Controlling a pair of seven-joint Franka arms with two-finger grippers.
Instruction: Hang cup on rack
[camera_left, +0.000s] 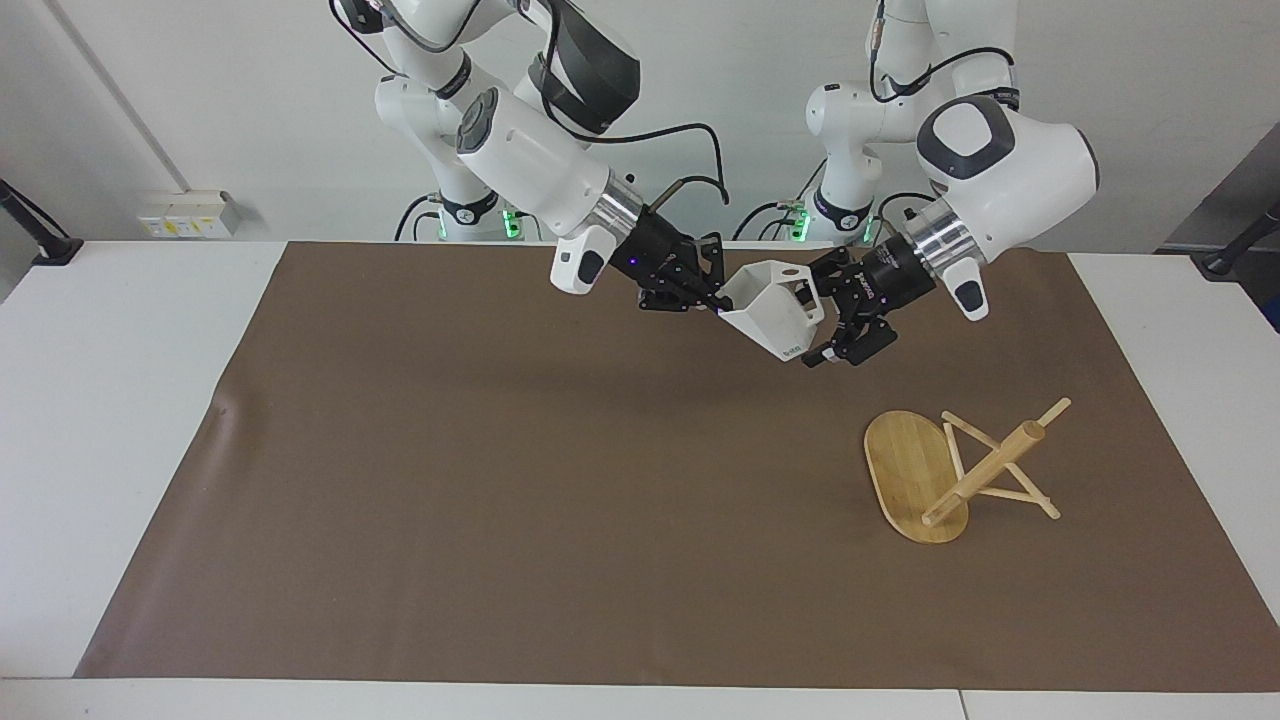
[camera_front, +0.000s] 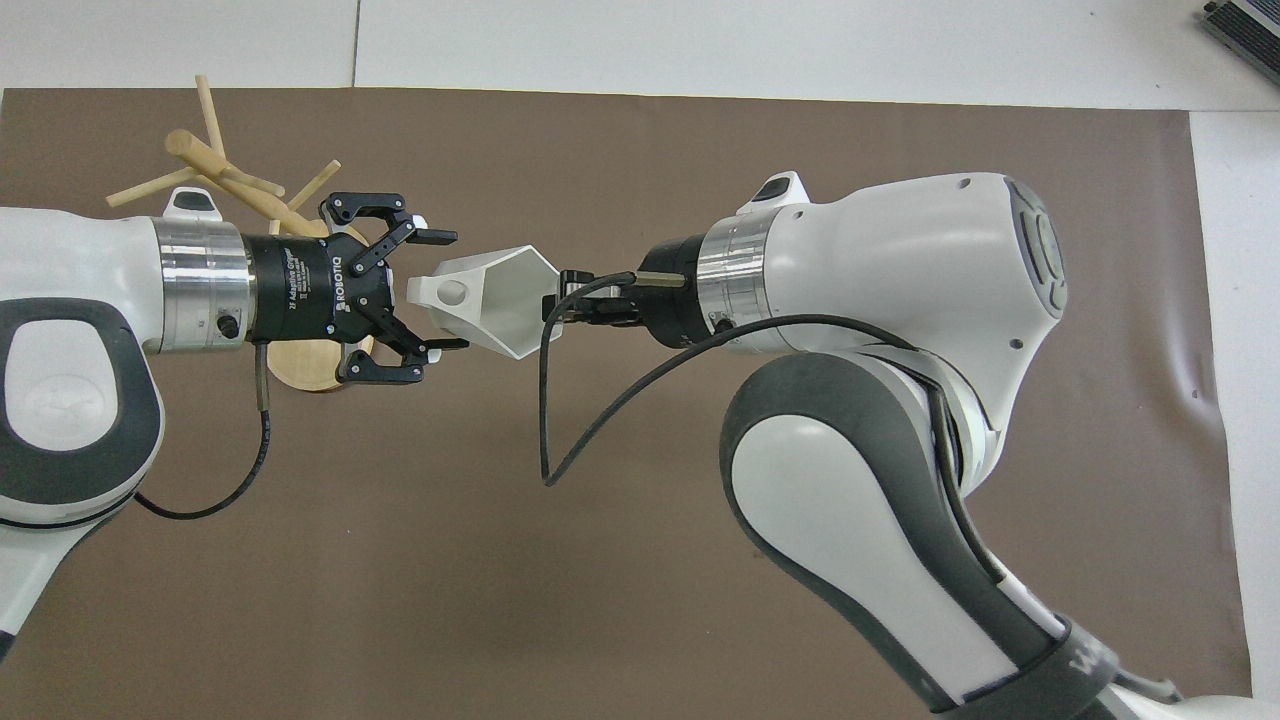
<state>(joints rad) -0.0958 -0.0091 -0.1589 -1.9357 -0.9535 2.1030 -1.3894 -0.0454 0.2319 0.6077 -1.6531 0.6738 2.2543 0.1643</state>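
Facing view. The right gripper (camera_left: 718, 301) holds the cup (camera_left: 772, 310) in the air over the brown mat (camera_left: 500, 480), its fingers clenched on the rim wall. The cup is tilted, its mouth turned upward and toward the right arm, its angular handle toward the left gripper (camera_left: 812, 318). The left gripper's fingers are spread and bracket the handle end of the cup, one above and one below (contact with the cup cannot be confirmed). A small dark mark shows on the cup's lower face; it cannot be read. The rack (camera_left: 955, 470) stands upright on the mat toward the left arm's end of the bench (camera_left: 120, 400), well apart from the cup, its oval base flat and its post pointing up.

Overhead view. The cup (camera_front: 490, 300) hangs between the two grippers. The right gripper (camera_front: 553, 303) pinches its rim; the left gripper (camera_front: 440, 290) is parted around the handle. The left gripper's black body reads "ROBOTIQ" and "2F Adaptive Gripper". The rack (camera_front: 215, 165) is partly covered by the left arm.
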